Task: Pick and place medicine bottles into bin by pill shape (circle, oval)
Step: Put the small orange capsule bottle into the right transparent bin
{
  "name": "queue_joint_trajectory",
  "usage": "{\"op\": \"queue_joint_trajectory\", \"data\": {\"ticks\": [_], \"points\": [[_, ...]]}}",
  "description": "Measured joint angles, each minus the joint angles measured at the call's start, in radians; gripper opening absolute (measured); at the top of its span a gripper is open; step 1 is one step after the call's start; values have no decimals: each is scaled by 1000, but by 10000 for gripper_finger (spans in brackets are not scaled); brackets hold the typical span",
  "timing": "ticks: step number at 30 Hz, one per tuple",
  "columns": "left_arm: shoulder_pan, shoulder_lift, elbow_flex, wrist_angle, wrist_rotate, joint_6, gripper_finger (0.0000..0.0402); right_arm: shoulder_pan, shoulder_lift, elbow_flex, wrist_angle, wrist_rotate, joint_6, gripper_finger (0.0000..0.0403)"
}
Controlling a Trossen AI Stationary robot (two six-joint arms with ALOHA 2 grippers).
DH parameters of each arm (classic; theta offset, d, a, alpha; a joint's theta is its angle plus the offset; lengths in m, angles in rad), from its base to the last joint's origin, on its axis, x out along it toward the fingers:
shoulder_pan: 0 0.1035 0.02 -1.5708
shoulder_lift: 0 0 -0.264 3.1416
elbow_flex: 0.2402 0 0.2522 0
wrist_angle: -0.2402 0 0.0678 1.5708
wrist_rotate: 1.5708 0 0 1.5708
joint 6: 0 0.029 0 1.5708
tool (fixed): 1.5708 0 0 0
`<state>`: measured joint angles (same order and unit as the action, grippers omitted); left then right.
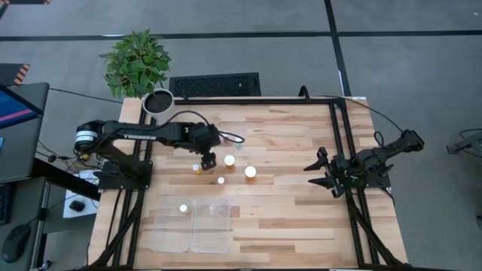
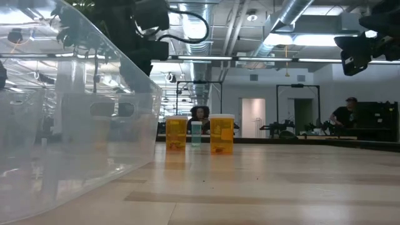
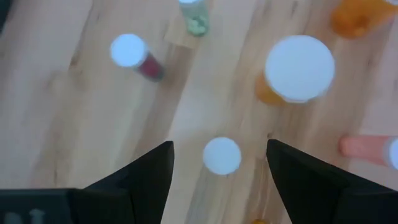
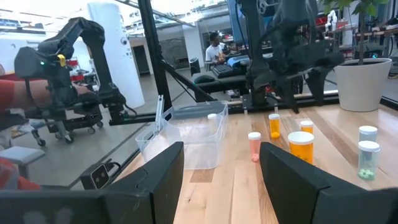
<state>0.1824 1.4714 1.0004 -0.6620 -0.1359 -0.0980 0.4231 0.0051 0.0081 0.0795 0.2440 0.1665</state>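
Wooden table (image 1: 301,218) carrying everything. Clear two-compartment bin (image 1: 197,226) at the near left, one white-capped bottle (image 1: 183,208) standing in its left compartment. Left end effector (image 1: 208,160) released, fingers spread, hovering above a cluster of medicine bottles (image 1: 250,172) mid-table. Right end effector (image 1: 316,173) released, parked at the right edge, well apart.

left arm reaches across table, left gripper (image 1: 208,159) pointing down, fingers spread apart. right arm folded at table's right edge, right gripper (image 1: 318,172) spread, idle.
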Motion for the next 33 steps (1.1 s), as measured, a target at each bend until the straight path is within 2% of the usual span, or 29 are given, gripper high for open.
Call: {"op": "queue_joint_trajectory", "data": {"ticks": [29, 33], "points": [[22, 4, -39, 42, -2, 79, 251, 0, 0, 0, -9, -1, 2, 226], [21, 22, -38, 48, 33, 79, 251, 0, 0, 0, -10, -1, 2, 226]]}}
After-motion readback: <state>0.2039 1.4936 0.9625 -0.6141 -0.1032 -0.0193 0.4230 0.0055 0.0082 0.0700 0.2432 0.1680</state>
